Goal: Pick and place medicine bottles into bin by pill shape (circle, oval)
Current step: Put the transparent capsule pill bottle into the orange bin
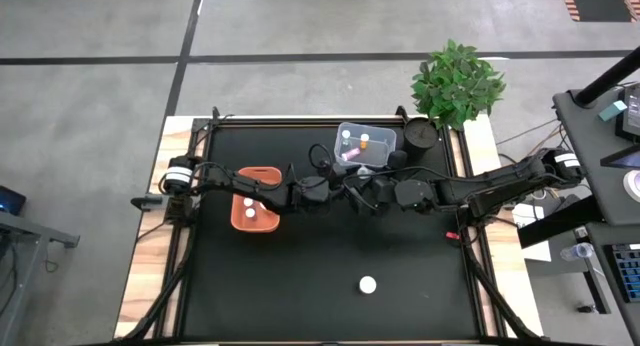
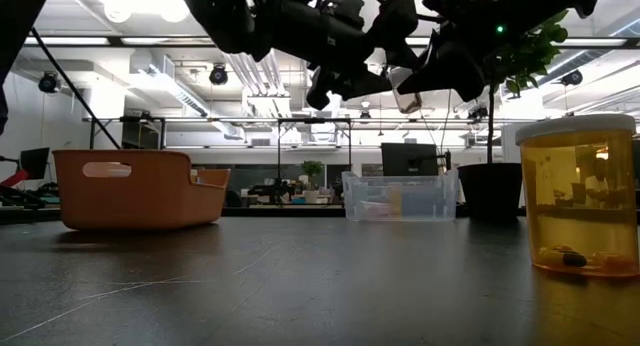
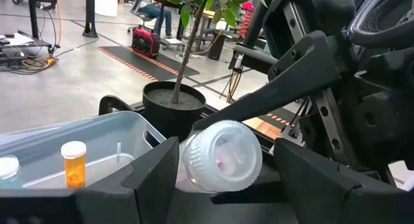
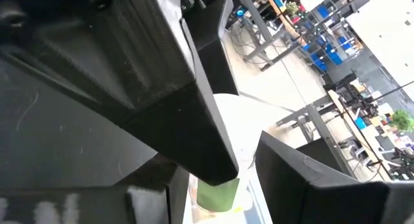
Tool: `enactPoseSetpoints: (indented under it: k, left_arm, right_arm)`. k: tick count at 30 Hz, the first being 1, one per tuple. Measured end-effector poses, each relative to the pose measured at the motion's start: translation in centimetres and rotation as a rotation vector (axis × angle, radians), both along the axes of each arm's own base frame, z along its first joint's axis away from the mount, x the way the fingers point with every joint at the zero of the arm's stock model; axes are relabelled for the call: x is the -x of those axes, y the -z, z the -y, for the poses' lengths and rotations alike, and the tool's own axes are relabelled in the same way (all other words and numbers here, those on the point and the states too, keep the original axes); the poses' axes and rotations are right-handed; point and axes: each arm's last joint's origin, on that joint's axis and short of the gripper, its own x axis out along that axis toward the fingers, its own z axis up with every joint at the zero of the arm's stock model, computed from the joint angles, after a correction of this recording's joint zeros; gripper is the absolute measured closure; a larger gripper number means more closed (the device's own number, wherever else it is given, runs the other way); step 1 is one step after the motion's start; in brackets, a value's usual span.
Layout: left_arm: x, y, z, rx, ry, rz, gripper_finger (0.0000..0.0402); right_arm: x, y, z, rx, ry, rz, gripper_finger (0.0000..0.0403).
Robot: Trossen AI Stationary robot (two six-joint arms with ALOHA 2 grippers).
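Note:
Both grippers meet high over the middle of the table. A medicine bottle [image 3: 220, 156] with a clear-white ribbed cap and a green label [image 4: 217, 191] lies level between them; it also shows in the low view [image 2: 405, 91]. My right gripper [image 1: 372, 193] is shut on it. My left gripper [image 3: 223, 169] is open, its fingers on either side of the cap, with a gap on one side. An amber white-capped bottle [image 2: 580, 196] stands alone near the front [image 1: 368, 284]. Two white-capped bottles lie in the orange bin [image 1: 256, 198]; several stand in the clear bin [image 1: 365, 144]. My right gripper pinches the bottle's labelled body [image 4: 220, 185] between its two fingers, coming level from the table's right side. The bottle is lifted clear, lying level with its cap toward my left gripper. My left gripper's finger hides much of the bottle in the right wrist view.
A black plant pot [image 1: 421, 134] with a green plant [image 1: 456, 81] stands at the far right corner, next to the clear bin. The orange bin sits left of centre. The black mat [image 1: 300, 276] is bare toward the front, apart from the lone bottle.

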Motion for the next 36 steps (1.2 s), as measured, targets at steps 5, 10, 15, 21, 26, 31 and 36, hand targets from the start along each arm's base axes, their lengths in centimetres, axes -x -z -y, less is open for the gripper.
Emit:
enactPoseSetpoints:
  k: [5, 10, 15, 21, 26, 31, 36]
  left_arm:
    - [0.00, 0.00, -0.02, 0.000, -0.002, 0.000, 0.0182]
    - [0.00, 0.01, -0.07, -0.001, -0.005, -0.002, 0.0229]
    - [0.02, 0.07, -0.08, -0.004, -0.008, -0.011, 0.0274]
    - [0.02, 0.08, -0.07, -0.003, -0.007, -0.013, 0.0274]
    - [0.02, 0.07, -0.07, -0.003, -0.007, -0.012, 0.0272]
    - [0.02, 0.03, -0.05, -0.001, -0.002, -0.011, 0.0272]
    - [0.01, 0.09, 0.00, -0.001, 0.003, -0.018, 0.0272]
  right_arm:
    - [-0.01, 0.01, -0.02, -0.002, -0.006, -0.001, 0.0259]
    - [-0.01, 0.01, -0.02, -0.002, -0.007, -0.002, 0.0259]
    - [0.01, 0.05, -0.01, -0.002, -0.006, -0.006, 0.0259]
    - [0.01, 0.05, -0.01, -0.003, -0.006, -0.005, 0.0259]
    - [0.01, 0.04, -0.01, -0.010, -0.003, 0.001, 0.0258]
    - [0.02, 0.06, -0.01, -0.026, 0.004, 0.011, 0.0236]
    - [-0.01, -0.01, -0.02, -0.030, 0.003, 0.018, 0.0197]
